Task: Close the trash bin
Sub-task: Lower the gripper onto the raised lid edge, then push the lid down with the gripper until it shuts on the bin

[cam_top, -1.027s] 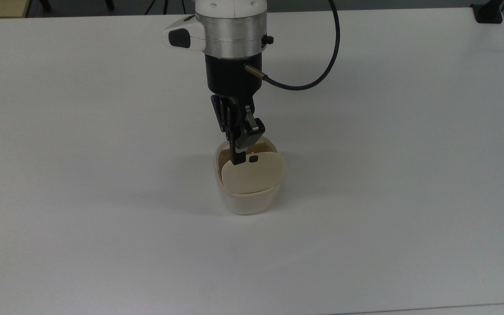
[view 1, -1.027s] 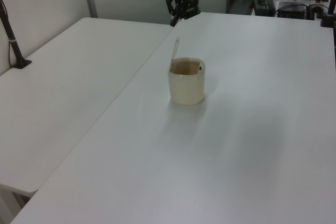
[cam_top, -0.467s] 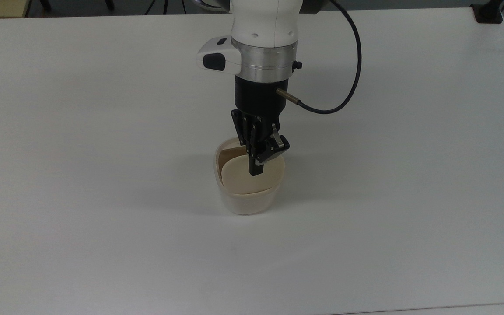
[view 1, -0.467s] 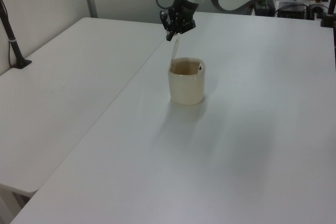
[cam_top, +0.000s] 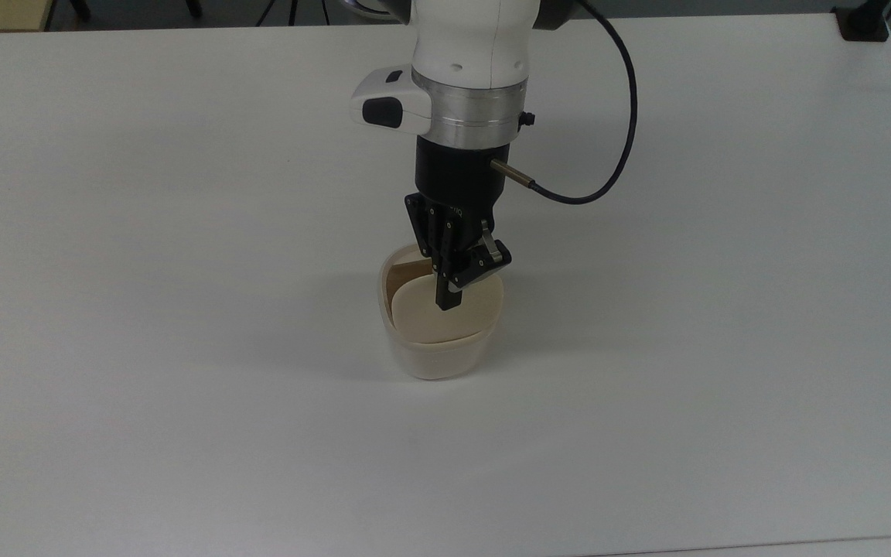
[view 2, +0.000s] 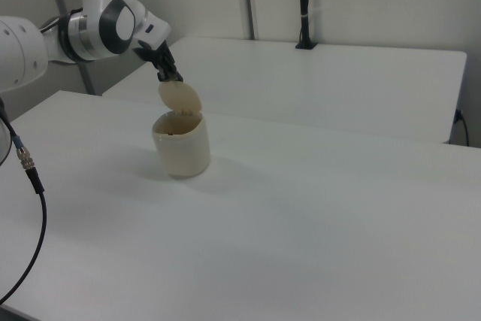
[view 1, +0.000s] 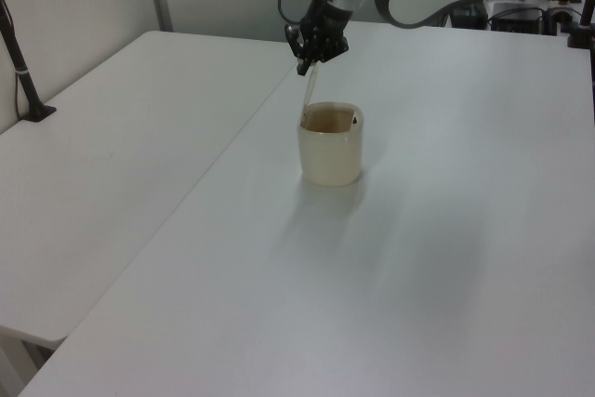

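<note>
Trash bin (view 1: 329, 148) sits mid-table w/ lid (view 2: 179, 98) upright, i.e. not closed, gripper (view 1: 306, 64) at lid's top edge, fingers look clenched w/ nothing held, so push-down is left.

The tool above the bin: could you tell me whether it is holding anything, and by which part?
Nothing is visibly held. The tool sits at the top edge of the upright lid of the trash bin; a grip there cannot be told.

The lid's (cam_top: 434, 317) upper edge is covered by the gripper (cam_top: 448, 300) in the top view; finger contact cannot be told.
</note>
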